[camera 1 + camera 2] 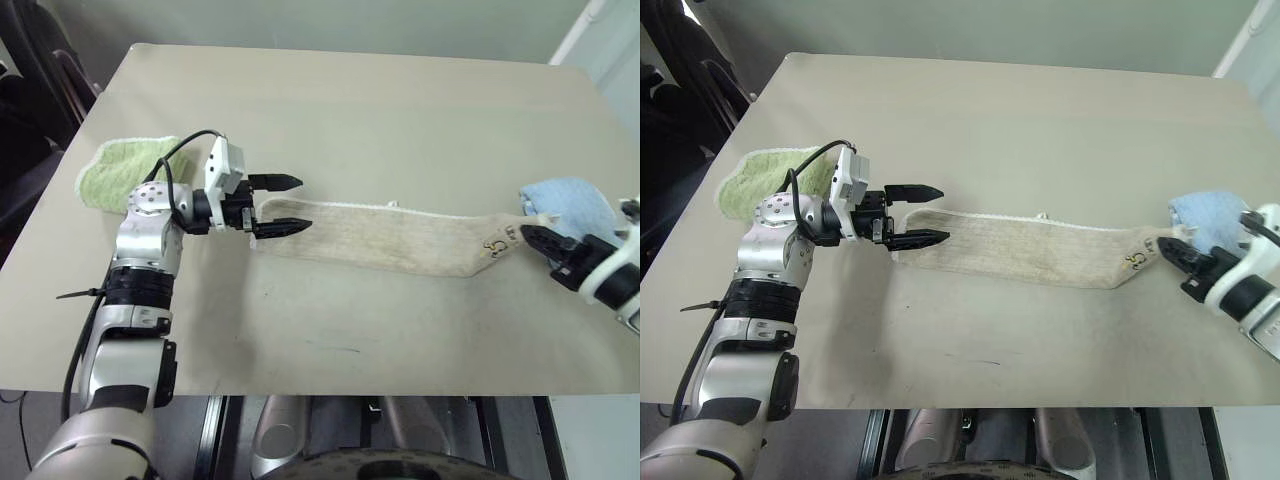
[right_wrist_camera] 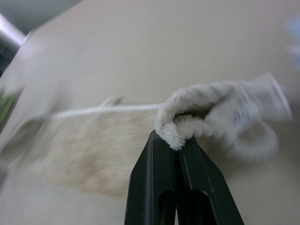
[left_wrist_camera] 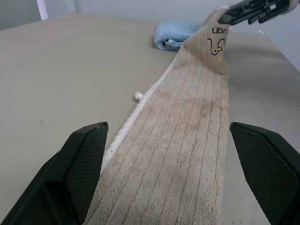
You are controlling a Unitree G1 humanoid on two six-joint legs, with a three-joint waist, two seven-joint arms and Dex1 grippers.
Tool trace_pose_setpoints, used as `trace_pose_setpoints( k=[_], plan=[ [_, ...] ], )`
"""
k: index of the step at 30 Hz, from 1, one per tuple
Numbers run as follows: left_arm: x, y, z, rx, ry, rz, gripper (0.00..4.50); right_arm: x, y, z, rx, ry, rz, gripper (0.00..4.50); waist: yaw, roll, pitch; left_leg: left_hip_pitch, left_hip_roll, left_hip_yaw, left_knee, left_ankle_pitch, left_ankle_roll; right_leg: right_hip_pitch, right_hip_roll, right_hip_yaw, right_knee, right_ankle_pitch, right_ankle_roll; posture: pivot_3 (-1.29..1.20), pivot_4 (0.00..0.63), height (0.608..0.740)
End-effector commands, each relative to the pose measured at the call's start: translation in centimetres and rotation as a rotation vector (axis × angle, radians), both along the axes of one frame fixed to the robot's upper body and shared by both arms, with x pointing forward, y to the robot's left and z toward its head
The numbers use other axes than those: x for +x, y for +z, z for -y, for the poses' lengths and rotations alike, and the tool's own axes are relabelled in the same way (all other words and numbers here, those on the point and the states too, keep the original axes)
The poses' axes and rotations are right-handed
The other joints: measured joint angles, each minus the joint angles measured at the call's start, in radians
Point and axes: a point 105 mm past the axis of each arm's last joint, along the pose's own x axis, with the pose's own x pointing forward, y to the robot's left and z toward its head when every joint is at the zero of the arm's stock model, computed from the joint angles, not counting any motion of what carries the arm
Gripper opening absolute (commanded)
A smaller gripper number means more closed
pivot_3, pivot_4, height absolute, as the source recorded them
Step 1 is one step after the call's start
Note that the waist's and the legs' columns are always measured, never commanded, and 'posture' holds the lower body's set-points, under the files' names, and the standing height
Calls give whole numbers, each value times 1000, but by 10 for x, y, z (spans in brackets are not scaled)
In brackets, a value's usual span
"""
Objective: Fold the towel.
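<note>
The towel is stretched as a long strip across the middle of the table, reaching toward its right edge. Its right end is pinched between the pressed-together jaws of the right gripper. The left gripper is spread wide at the left end, unclosed. Soft, light, limp cloth is judged; corners are best gripped.

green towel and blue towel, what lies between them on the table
In the left eye view the beige towel stretches as a long strip between the green towel and the blue towel, with the open left gripper at one end and the shut right gripper pinching the other.
</note>
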Motion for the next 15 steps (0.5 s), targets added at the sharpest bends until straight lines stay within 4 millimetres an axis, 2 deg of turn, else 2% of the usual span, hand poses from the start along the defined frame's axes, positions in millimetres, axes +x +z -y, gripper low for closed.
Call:
trace_pose_setpoints(
  k=[1, 4, 7, 15],
  plan=[
    [-1, 9, 1, 1, -3, 46, 4500, -4, 13, -51, -98, 255, 51, 18, -2, 0, 0, 0, 0, 0, 0, 0, 0, 0, 0, 0, 0, 0, 0, 0, 150, 697],
    [-2, 9, 1, 2, -1, 47, 4500, -10, 5, -84, -174, 419, 35, 18, -3, 0, 0, 0, 0, 0, 0, 0, 0, 0, 0, -1, 0, 1, 2, 0, 150, 697],
    [-2, 8, 2, 9, 1, 48, 4500, -12, -10, -105, -226, 514, 16, 18, 0, 0, 0, 0, 0, 0, 0, 0, 0, 0, 0, -1, 0, 3, -1, 0, 150, 697],
    [-6, 5, 1, 10, 7, 45, 4500, -4, -36, -121, -350, 581, -2, 18, 0, 0, 0, 0, 0, 0, 1, 1, 1, 0, -1, -1, 0, 5, -4, 0, 150, 697]
  ],
)
